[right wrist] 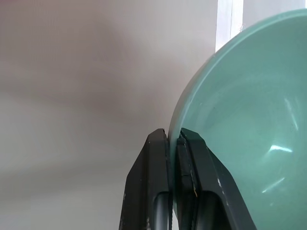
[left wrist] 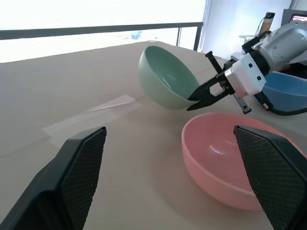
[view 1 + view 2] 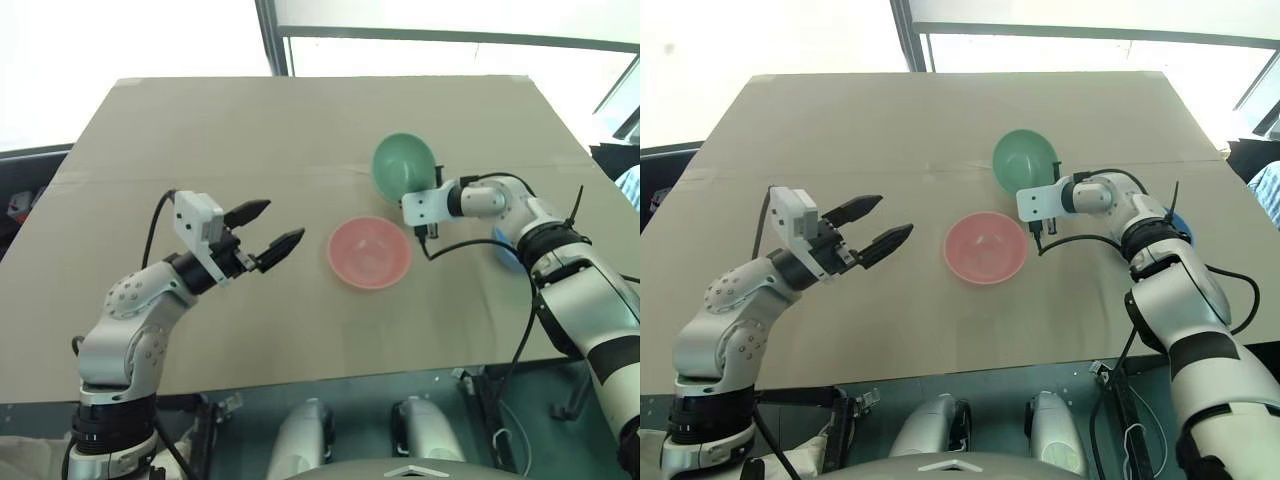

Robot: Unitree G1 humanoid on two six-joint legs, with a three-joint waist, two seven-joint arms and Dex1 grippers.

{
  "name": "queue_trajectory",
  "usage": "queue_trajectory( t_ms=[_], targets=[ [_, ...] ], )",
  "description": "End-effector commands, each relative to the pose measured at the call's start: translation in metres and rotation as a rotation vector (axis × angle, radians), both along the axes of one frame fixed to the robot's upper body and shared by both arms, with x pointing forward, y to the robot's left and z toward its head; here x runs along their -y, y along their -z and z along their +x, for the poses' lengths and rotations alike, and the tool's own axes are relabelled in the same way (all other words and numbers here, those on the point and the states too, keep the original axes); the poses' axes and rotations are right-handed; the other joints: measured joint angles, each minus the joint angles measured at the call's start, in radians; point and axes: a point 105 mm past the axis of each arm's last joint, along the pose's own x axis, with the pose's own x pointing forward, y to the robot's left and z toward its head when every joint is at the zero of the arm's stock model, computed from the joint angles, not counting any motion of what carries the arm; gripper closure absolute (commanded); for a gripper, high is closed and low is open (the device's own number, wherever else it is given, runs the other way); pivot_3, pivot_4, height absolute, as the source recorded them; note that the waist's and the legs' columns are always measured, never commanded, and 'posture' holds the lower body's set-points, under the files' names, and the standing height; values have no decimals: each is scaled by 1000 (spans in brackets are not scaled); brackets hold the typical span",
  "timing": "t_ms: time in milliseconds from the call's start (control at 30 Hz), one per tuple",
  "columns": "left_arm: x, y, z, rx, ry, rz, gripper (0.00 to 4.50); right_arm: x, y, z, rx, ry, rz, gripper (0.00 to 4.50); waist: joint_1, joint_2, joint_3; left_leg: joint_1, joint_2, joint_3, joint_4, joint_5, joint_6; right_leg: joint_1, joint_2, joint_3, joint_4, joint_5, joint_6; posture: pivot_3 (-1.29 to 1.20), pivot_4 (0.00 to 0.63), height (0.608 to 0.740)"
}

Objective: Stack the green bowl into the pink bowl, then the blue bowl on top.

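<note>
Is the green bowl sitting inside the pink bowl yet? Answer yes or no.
No: the right hand pinches the rim of the green bowl, holding it tilted beside the pink bowl, which is empty.

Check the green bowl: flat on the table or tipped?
Tipped. The green bowl is held tilted, its rim pinched by the shut right gripper, opening still facing mostly up.

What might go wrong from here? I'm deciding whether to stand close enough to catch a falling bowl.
The right gripper pinches only the thin rim of the smooth mint-green plastic bowl, which hangs tilted; it could slip or swing loose. The salmon-pink plastic bowl sits just beside it, so a low pass might knock it. The sky-blue plastic bowl lies under the right arm and could get bumped.
</note>
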Motion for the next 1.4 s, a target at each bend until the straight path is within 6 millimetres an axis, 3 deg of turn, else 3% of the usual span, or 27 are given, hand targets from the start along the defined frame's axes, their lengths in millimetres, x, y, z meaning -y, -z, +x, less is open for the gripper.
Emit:
queue_trajectory(
  t_ms=[33, 100, 233, 333, 367, 433, 533, 633, 733, 867, 967, 1033, 1100, 1200, 1333, 1400],
  targets=[
    [4, -6, 2, 45, 3, -6, 0, -11, -60, -12, 51, -115, 225, 4398, -1, 1, 1, 0, 0, 0, 0, 0, 0, 0, 0, 0, 0, 0, 0, 0, 150, 740],
    [2, -3, 3, 38, -6, -12, 0, -10, -77, -35, -12, -192, 312, 4398, 2, 2, 1, 0, 1, -1, -1, 0, 0, 0, 0, 0, 0, 0, 0, 0, 150, 740],
    [-4, 2, 11, 19, -47, -47, 0, -13, -94, -104, -179, -295, 397, 4398, 21, 4, 2, -1, 0, -7, -1, 0, 0, 4, -2, -7, -1, 0, 0, 0, 150, 740],
    [-5, 2, 17, 16, -61, -84, 0, -16, -70, -142, -313, -268, 357, 4398, 32, 3, 2, -1, 0, -8, 0, 0, 0, 5, -3, -8, 0, 0, 0, 0, 150, 740],
    [-5, 2, 18, 15, -57, -90, 0, -17, -60, -146, -351, -236, 356, 4116, 34, 3, 2, 0, 0, -8, 1, 0, 0, 6, -3, -8, -1, 0, 0, 0, 150, 740],
    [-3, 1, 20, 16, -38, -88, 0, -18, -47, -148, -380, -195, 342, 3579, 35, 3, 2, 2, 0, -8, 3, 0, 0, 8, -3, -8, -1, 0, 0, 0, 150, 740],
    [0, -1, 20, 19, -4, -78, 0, -19, -47, -145, -368, -158, 362, 2323, 33, 3, 2, 4, 0, -8, 7, 0, 1, 11, -3, -7, 0, 0, 0, 0, 150, 740],
    [2, -2, 19, 18, 32, -73, 0, -16, -60, -138, -273, -112, 412, 1085, 33, 2, 1, 4, 0, -9, 8, 0, 1, 11, -3, -7, 1, 0, 0, 0, 150, 740],
    [11, -4, 10, 12, 118, -83, 0, 11, -84, -129, -175, 40, 528, 55, 39, 2, 2, 2, 0, -10, 7, 0, 1, 10, -2, -9, 0, 0, 0, 0, 150, 740],
    [22, -5, -1, 4, 209, -86, 0, 82, -84, -121, -108, 371, 579, 55, 62, 2, 2, -3, -2, -14, 7, -1, 2, 10, -4, -14, -1, 0, 0, 0, 150, 740],
    [27, -4, -1, 7, 238, -68, 0, 141, -66, -118, -51, 706, 582, 55, 65, 2, 2, -3, -4, -15, 7, -2, 3, 13, -5, -15, -3, 0, 0, 0, 150, 740],
    [28, -5, 0, 6, 249, -72, 0, 169, -55, -119, 7, 893, 575, 55, 60, 3, 2, -2, -4, -15, 8, -2, 3, 13, -5, -15, -3, 0, 0, 0, 150, 740],
    [30, -5, 2, 6, 257, -67, 0, 177, -36, -121, -107, 1001, 678, 55, 54, 3, 2, -1, -3, -14, 9, -2, 3, 13, -5, -14, -2, 0, 0, 0, 150, 740],
    [30, -6, 4, 8, 261, -64, 0, 172, -15, -122, -258, 1057, 800, 55, 49, 3, 1, 2, -1, -13, 9, -1, 2, 13, -1, -12, -1, 0, 0, 0, 150, 740],
    [29, -7, 5, 10, 263, -61, 0, 165, -5, -115, -340, 1073, 879, 55, 51, 4, 2, 2, -1, -12, 8, -1, 2, 12, -2, -11, -1, 0, 0, 0, 150, 740],
    [28, -7, 5, 12, 259, -61, 0, 160, -10, -111, -343, 1053, 913, 55, 52, 4, 2, 1, -1, -12, 8, -1, 2, 12, -2, -10, -1, 0, 0, 0, 150, 740]
  ],
)
